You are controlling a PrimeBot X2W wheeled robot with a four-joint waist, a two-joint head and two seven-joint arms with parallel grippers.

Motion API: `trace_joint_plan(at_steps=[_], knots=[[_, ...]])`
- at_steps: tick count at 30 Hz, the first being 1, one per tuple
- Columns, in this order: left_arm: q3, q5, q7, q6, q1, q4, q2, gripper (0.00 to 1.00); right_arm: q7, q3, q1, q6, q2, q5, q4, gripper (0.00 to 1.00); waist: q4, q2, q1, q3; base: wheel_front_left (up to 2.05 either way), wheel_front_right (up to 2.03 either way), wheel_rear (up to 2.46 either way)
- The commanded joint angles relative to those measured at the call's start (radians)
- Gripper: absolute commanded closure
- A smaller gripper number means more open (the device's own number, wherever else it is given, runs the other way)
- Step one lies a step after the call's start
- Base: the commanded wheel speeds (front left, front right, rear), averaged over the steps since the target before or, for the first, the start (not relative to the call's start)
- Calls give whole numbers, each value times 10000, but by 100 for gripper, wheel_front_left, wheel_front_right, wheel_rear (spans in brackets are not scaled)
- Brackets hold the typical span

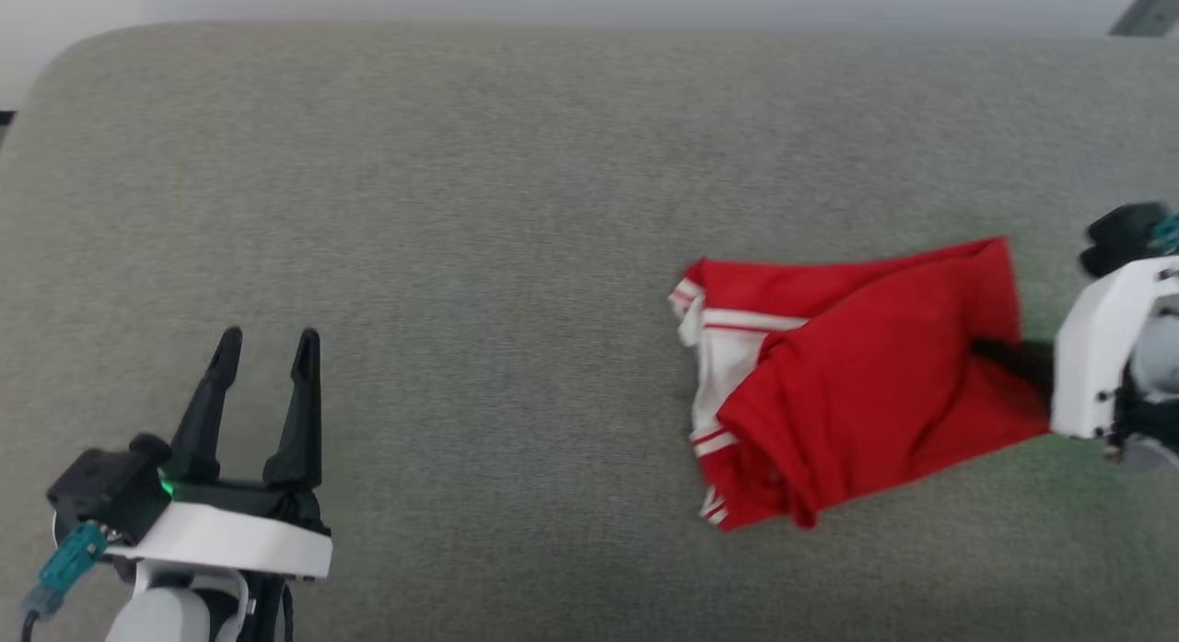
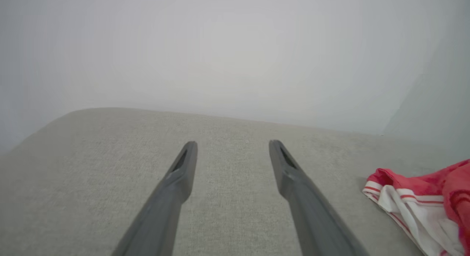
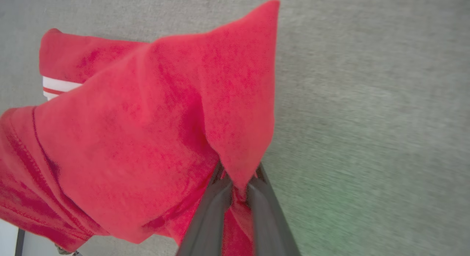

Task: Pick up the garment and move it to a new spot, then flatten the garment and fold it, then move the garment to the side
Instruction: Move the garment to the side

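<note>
On the bench (image 1: 461, 209), we see fingers of the right gripper (image 3: 238, 188) clenched on the garment (image 1: 857, 384); left gripper (image 1: 267, 343) released, well apart.

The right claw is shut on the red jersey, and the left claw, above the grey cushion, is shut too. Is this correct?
Not fully: the left claw, above the grey cushion, is open, fingers apart, as the left wrist view shows. The right claw is indeed shut on the red jersey.
</note>
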Motion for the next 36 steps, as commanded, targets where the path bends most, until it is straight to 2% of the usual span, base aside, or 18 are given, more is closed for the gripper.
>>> trace_joint_plan(at_steps=[1, 10, 20, 24, 30, 36], knots=[[-104, 79, -49, -32, -278, -77, 133, 0, -222, -156, -149, -6, -236, -154, -79, 100, -347, 0, 0, 158, 0, 0, 0], [-770, 312, -49, -32, -1050, -301, 418, 0, -953, -733, -656, -6, -998, -760, 137, 100, -1259, 0, 0, 581, 0, 0, 0], [-2405, 351, -49, -32, -2507, -280, 1059, 0, -1920, -1338, -1800, -6, -1459, -1964, 1048, 100, -2254, 0, 0, 1403, 0, 0, 0], [-3346, 264, -49, -32, -3397, -208, 1266, 0, -2555, -1437, -2442, -7, -1592, -2862, 1615, 100, -2552, 0, 0, 1859, 0, 0, 0], [-4474, 125, -49, -32, -4423, -58, 1378, 0, -3255, -1790, -3148, -7, -1670, -4085, 2780, 100, -2652, 0, 0, 2376, 0, 0, 0], [-5219, -9, -49, -32, -5145, 108, 1413, 0, -4052, -2459, -3738, -7, -1414, -5475, 4161, 100, -2592, 0, 0, 2767, 0, 0, 0]])
